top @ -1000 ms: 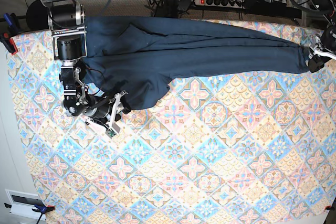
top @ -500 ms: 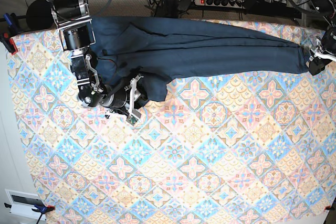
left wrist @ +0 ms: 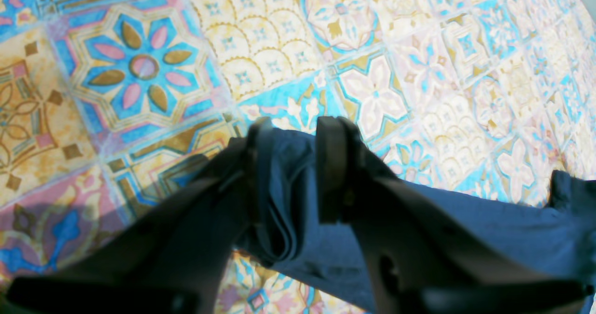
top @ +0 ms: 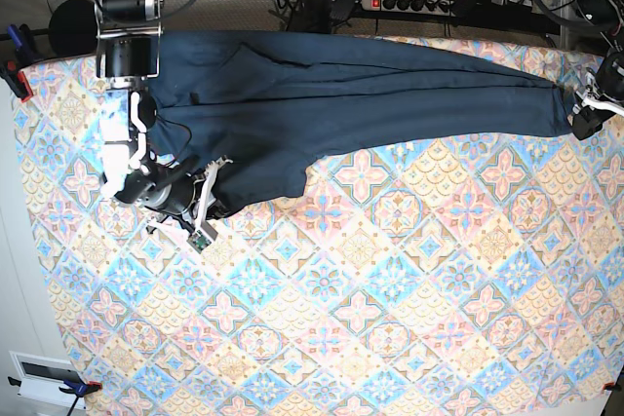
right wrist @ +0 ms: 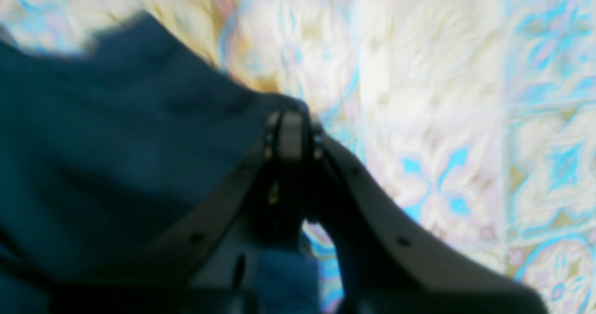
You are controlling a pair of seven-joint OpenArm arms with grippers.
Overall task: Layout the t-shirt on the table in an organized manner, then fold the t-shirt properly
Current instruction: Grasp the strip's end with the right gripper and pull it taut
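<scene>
Base view: the right gripper clamps the dark navy cloth t-shirt, left gripper part open, over the tile-patterned table.

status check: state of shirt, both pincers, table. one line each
t-shirt: stretched into a long band along the table's far edge, still bunched, not laid flat, unfolded.
left pincer: part open at a gathered end of the t-shirt, cloth bunched between the fingers.
right pincer: shut at the t-shirt's edge; too blurred to tell if cloth is caught.
table: patterned cloth lies flat.
</scene>
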